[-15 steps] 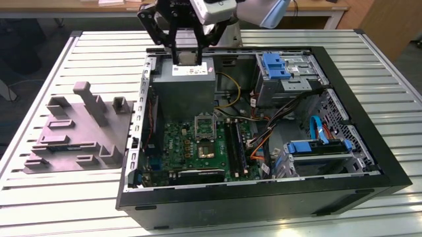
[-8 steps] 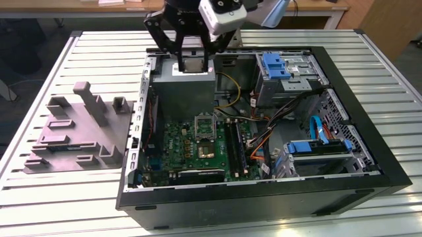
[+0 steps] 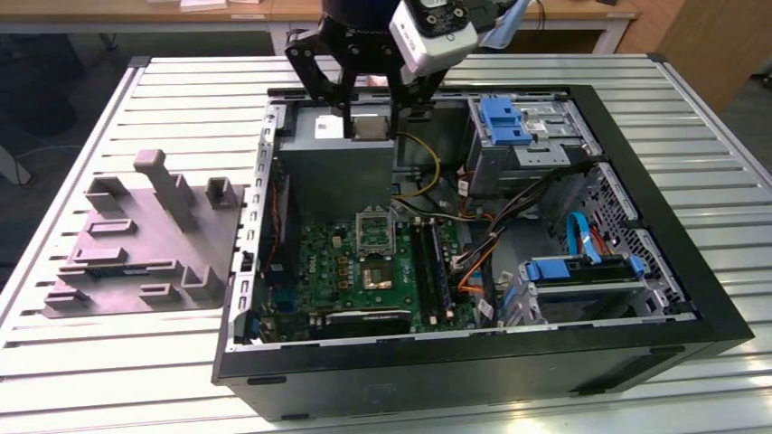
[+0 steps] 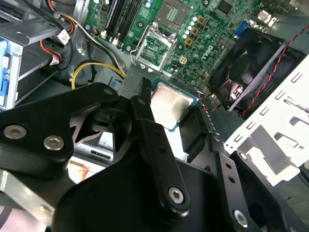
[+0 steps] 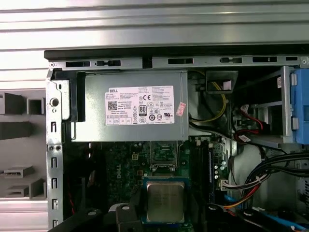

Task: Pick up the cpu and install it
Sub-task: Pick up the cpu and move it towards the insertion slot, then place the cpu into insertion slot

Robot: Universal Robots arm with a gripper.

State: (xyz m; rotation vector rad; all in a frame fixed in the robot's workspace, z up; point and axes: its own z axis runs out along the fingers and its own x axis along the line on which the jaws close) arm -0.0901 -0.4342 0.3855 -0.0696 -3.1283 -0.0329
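arm (image 3: pixel 360 14): cut off by the exterior view's top edge.
cpu (image 4: pixel 170 102): side nearest the camera hidden behind the black links of the gripper (image 4: pixel 173 110) in the second wrist view.
socket (image 5: pixel 164 155): partly hidden behind the cpu in the first wrist view.
power supply (image 3: pixel 338 172): far end hidden behind the gripper in the exterior view.
blue drive cage (image 5: pixel 301 106): cut off by the picture's edge in the first wrist view.
grey fixture (image 5: pixel 14 145): cut off likewise.

Soft, even overhead light washed the slatted bench (image 3: pixel 181 81) pale and bright in the exterior view. Inside the computer case (image 3: pixel 483 371) it fell away, with deep shadow pooled around the motherboard (image 3: pixel 362 262). In the second wrist view the cpu (image 4: pixel 170 105) caught a gentle sheen on its metal top. In the first wrist view the power supply label (image 5: pixel 140 105) glowed flat white, without harsh glare.
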